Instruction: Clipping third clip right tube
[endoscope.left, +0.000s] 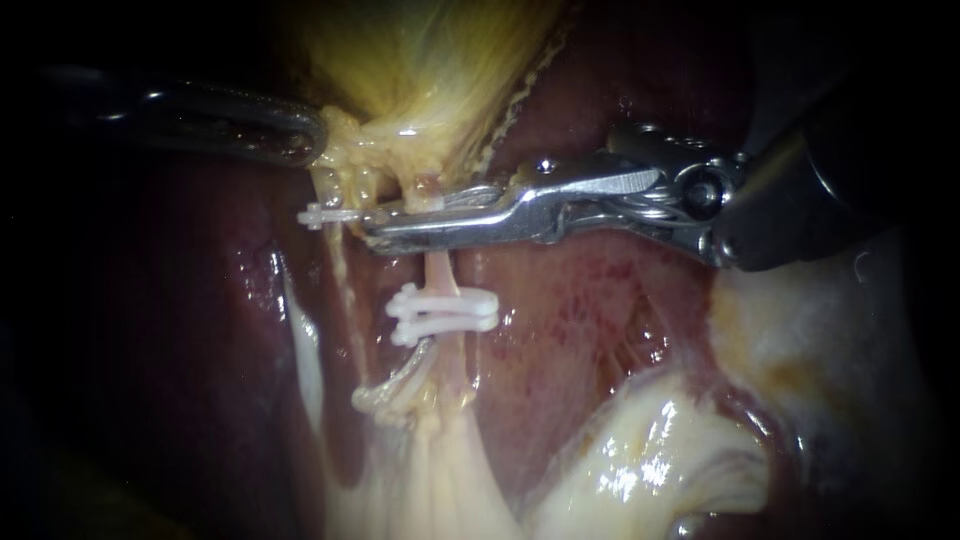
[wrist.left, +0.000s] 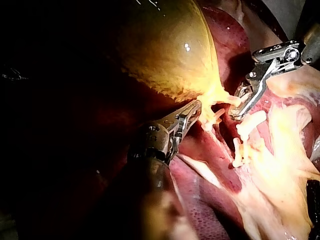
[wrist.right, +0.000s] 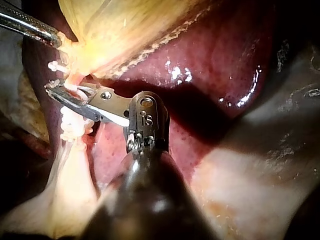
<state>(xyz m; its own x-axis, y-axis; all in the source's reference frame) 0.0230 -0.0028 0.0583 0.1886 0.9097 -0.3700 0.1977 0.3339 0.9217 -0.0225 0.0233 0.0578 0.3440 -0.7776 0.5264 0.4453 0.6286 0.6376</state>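
Nearest the endoscope lies pale, glistening fatty tissue (endoscope.left: 640, 470), and from it the right tube (endoscope.left: 440, 272) rises as a thin pink strand over the dark red liver (endoscope.left: 600, 300). Two white clips (endoscope.left: 445, 310) already sit on this tube, side by side and touching. Just beyond them the right instrument (endoscope.left: 400, 225) reaches across from the upper right. Its slim metal jaws are drawn almost together over the right tube, one on each side and both against it; I cannot tell whether a clip lies inside them. A further white clip (endoscope.left: 325, 215) stands just past the jaw tips, on a thinner strand beside the tube. Farther on, the tube joins the yellow gallbladder (endoscope.left: 430, 60). There the left instrument (wrist.left: 196, 107) has its jaws closed on the gallbladder's narrow end, with the yellow tissue pinched between them.
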